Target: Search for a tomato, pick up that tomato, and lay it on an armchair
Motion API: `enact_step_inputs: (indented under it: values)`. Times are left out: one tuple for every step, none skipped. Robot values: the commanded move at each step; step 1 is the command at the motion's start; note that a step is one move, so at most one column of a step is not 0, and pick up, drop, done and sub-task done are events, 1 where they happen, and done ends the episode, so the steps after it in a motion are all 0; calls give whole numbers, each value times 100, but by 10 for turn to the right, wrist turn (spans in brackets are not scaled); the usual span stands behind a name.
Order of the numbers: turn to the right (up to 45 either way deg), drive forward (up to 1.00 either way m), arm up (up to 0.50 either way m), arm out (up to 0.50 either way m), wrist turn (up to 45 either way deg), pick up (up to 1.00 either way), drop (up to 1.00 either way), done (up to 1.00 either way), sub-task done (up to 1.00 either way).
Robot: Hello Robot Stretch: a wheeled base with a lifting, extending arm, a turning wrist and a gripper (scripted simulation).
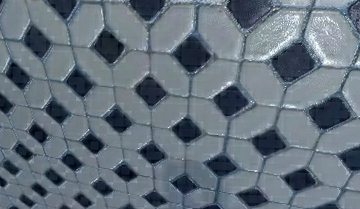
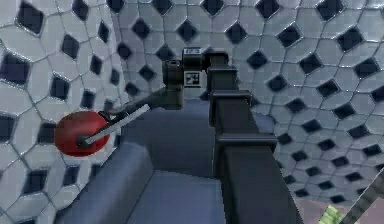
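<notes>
Red round tomato near grey-blue armchair edge.

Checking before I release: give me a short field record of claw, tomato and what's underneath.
claw: at far end of the arm, holds the tomato
tomato: red, round, hanging in front of tiled wall
underneath: tiles; the blue-grey armchair is off to the right
forward view: pale tiles with dark diamonds

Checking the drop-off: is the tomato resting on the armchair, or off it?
Off it: the tomato is at the arm's tip, its underside against the tiles, clear of the armchair's edge.
</notes>
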Motion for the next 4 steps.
enact_step_inputs:
  values:
    - [0,0,0,0,450,0,0,0,0]
    - [0,0,0,0,360,0,0,0,0]
    - [0,0,-32,0,0,0,0,0,0]
    - [0,0,-32,0,0,0,0,0,0]
